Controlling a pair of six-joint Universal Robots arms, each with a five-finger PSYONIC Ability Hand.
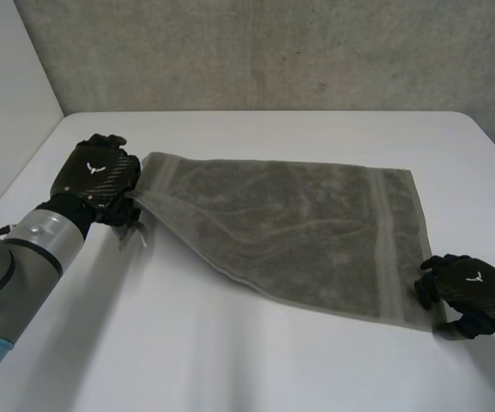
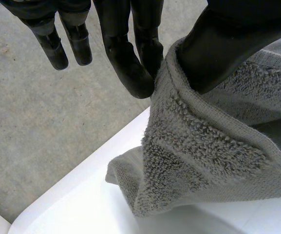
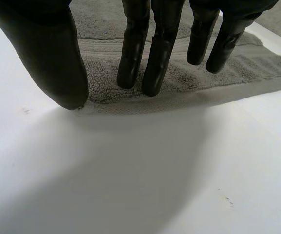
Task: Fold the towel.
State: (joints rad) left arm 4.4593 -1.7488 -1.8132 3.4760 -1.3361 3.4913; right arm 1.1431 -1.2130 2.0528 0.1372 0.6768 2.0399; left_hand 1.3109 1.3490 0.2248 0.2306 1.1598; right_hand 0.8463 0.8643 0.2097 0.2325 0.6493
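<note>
A grey towel [image 1: 290, 223] lies spread on the white table [image 1: 230, 360], with its left end raised off the surface. My left hand [image 1: 97, 172] is at that left near corner. In the left wrist view the thumb and a finger [image 2: 125, 63] pinch the towel's hem [image 2: 203, 161], and the cloth hangs bunched below them. My right hand [image 1: 470, 287] rests at the towel's right near corner. In its wrist view the fingers [image 3: 157, 53] are straight over the towel's edge band [image 3: 179, 78], and the thumb tip sits at the hem without gripping it.
A grey wall [image 1: 273, 51] stands behind the table's far edge. Bare white tabletop stretches in front of the towel and beyond its right end.
</note>
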